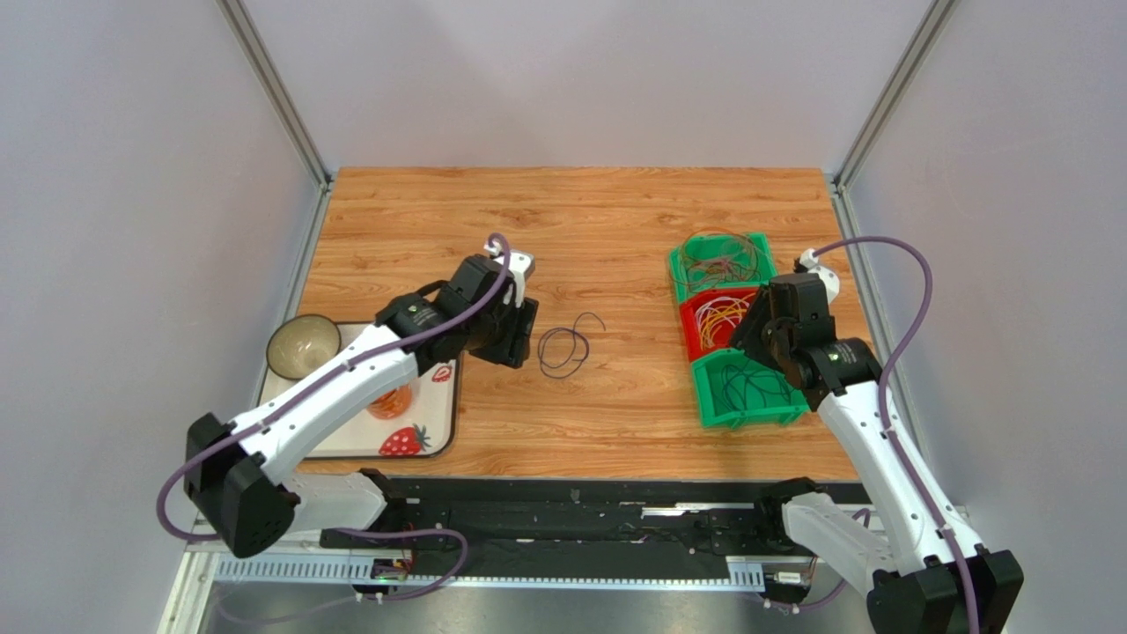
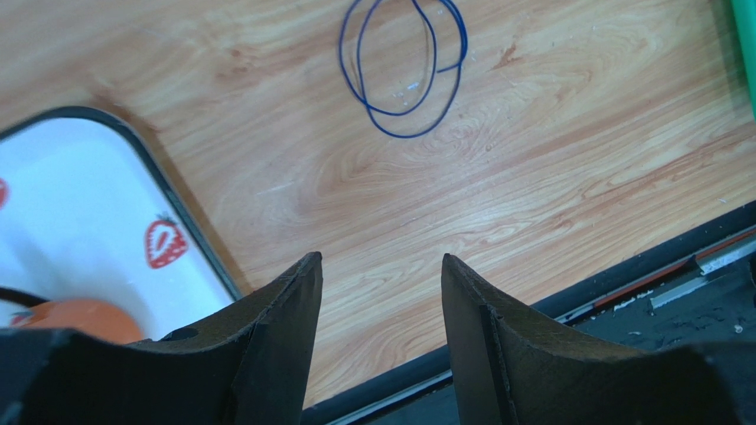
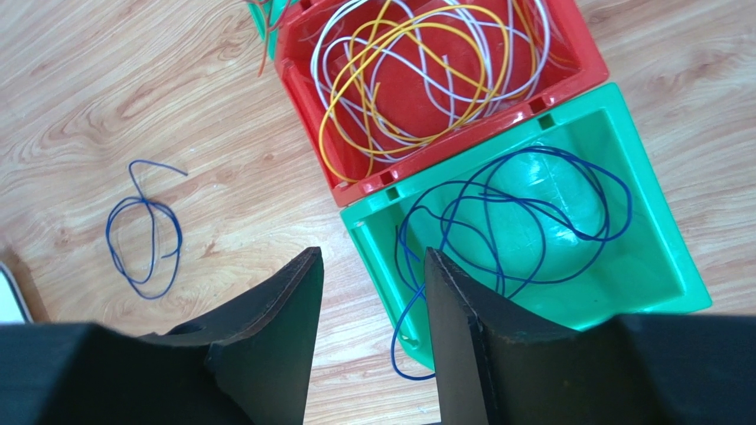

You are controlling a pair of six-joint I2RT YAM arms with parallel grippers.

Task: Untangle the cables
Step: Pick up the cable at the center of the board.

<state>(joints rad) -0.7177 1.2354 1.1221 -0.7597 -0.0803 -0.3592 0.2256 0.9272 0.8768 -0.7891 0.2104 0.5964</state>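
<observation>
status: mostly sorted, you've got blue cables (image 3: 510,221) in the green bin (image 3: 683,266), yellow and white cables (image 3: 417,71) in the red bin (image 3: 461,142) | left to do: one blue loop (image 3: 145,232) loose on the desk (image 3: 133,88) between the arms | left fingers (image 2: 284,328) apart, empty | right fingers (image 3: 275,328) apart, empty

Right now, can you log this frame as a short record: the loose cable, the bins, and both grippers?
loose cable: one blue loop on the table, between the arms
red bin: yellow and white cables, intertwined
near green bin: blue cable, one end trailing over the rim
far green bin: thin cables, colours unclear
left gripper: open, empty, over the table beside the tray
right gripper: open, empty, over the near green bin's edge
</observation>
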